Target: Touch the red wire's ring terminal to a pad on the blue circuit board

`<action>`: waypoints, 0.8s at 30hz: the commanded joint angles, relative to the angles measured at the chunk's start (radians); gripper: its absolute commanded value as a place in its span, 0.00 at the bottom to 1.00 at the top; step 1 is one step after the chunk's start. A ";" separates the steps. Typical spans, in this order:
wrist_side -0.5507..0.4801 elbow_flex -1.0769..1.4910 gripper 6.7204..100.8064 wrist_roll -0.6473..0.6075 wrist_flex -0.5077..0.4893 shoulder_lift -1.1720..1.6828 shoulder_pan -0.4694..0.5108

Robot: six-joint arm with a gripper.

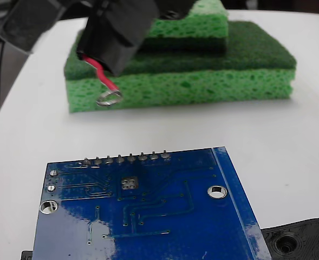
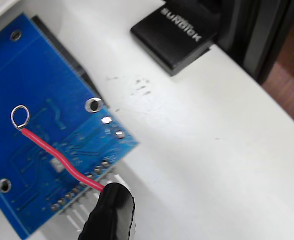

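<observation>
Over the white table (image 1: pixel 289 141), the blue circuit board (image 1: pixel 164 222) lies at six o'clock in the fixed view, while the gripper (image 1: pixel 113 40), pinching the red wire (image 1: pixel 105 76), hangs at eleven with the ring terminal (image 1: pixel 108 98) clearly aloft: approach in hand, next lowering onto a pad.

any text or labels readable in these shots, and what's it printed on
"SUNDICK", as best it reads, in white capitals, seen upside down in the wrist view, on the black box at the table's far edge; the middle letters are not sharp.
The blue circuit board shows only traces, pads and holes; no printing can be read on it in either view.
The green sponges, the red wire and the gripper carry no visible text.
</observation>
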 commanded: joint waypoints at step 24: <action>0.021 -0.061 0.99 0.066 0.072 -0.072 -0.021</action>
